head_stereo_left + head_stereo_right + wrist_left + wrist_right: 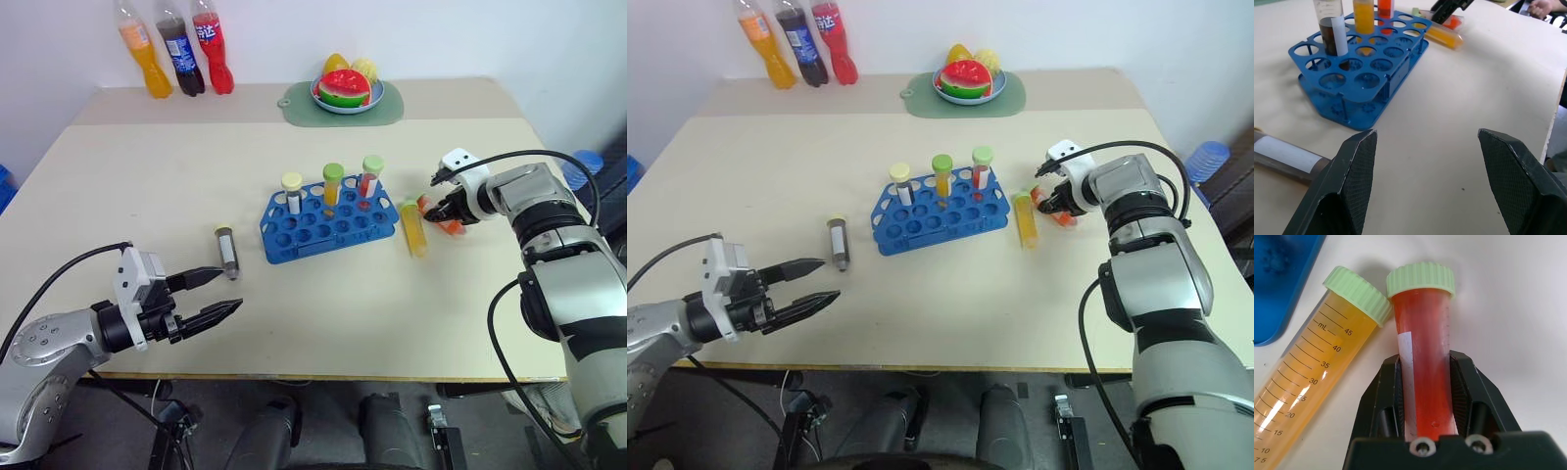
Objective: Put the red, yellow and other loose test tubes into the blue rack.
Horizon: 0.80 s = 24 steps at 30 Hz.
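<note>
The blue rack stands mid-table holding three capped tubes. Right of it a yellow tube with a green cap lies flat. Beside that lies the red tube, and my right gripper is shut on it, fingers pressing both sides of the tube while it rests on the table. A dark tube with a yellow cap lies left of the rack. My left gripper hovers open near the front edge, just short of the dark tube, nothing between its fingers.
Three soda bottles stand at the far left of the table. A plate of fruit sits on a green mat at the back centre. A blue water jug stands off the table's right side.
</note>
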Available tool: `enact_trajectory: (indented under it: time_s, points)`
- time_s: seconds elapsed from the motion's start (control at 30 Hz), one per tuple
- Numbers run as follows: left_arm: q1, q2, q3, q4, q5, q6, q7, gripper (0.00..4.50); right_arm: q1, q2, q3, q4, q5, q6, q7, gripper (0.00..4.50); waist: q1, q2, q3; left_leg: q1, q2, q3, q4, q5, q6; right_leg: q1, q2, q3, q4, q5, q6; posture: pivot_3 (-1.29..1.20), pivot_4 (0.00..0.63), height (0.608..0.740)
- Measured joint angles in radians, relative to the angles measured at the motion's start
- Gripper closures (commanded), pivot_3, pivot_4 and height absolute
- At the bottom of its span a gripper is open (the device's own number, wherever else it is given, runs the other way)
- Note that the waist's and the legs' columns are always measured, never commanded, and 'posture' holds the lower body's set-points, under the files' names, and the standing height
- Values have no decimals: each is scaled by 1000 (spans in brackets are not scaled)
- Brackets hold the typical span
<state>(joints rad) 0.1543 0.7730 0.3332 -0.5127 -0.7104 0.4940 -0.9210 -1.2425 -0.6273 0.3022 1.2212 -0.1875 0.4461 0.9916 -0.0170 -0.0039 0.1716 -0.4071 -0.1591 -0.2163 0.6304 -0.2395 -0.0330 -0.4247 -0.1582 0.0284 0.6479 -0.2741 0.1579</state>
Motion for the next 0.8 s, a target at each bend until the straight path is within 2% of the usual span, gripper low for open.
enact_trajectory:
  time_s: [0.13, 0.23, 0.37, 0.47, 0.5, 0.57, 0.63, 0.8]
  points:
    - [-23, -8, -8, 14, 1, -2, 0, 1082, 15, -86, -20, -27, -13, -83, 0, 3717, 4, 2, 1, -1, 0, 0, -1, 0, 0, -1, 0, 0, -1, 0, 0, 0, 150, 740]
    - [-45, -17, -23, 37, 5, -7, -1, 1082, 79, -179, -133, -153, 62, -174, 45, 3717, 2, 2, 1, -1, 1, 3, -2, 0, 0, -2, 0, 0, -1, 0, 0, 0, 150, 740]
    - [-76, -24, -48, 52, 13, -13, -10, 1082, 334, -221, -311, -574, 289, -103, 211, 3717, -6, 1, 1, 0, 6, 6, 0, -1, -2, -2, 4, 1, -1, 0, 0, 0, 150, 740]
    - [-90, -24, -54, 65, 16, -18, -16, 1082, 495, -115, -418, -837, 478, -29, 229, 3717, -16, 2, 1, 1, 10, 10, 0, -3, 0, -2, 8, 4, 0, 2, -3, 0, 150, 740]
    - [-94, -25, -57, 69, 18, -19, -19, 1082, 538, -31, -463, -924, 546, -24, 182, 3717, -23, 2, 1, 2, 11, 10, 0, -3, 0, -2, 9, 4, 0, 3, -4, 0, 150, 740]
    - [-102, -26, -65, 74, 22, -21, -22, 1082, 576, 66, -492, -1004, 586, -52, 106, 3717, -24, 1, 1, 3, 11, 11, 0, -3, 0, -2, 9, 5, 1, 3, -4, 0, 150, 740]
    - [-108, -28, -69, 82, 24, -21, -23, 1082, 603, 180, -506, -1041, 602, -133, 15, 3717, -23, 1, 1, 3, 11, 12, 0, -3, -1, -2, 9, 6, 1, 3, -4, 0, 150, 740]
    - [-112, -27, -72, 83, 25, -21, -25, 1082, 642, 354, -498, -1010, 591, -299, -129, 3717, -20, 1, 1, 4, 11, 15, -1, -1, -3, -2, 9, 10, 1, 4, -3, 0, 150, 740]
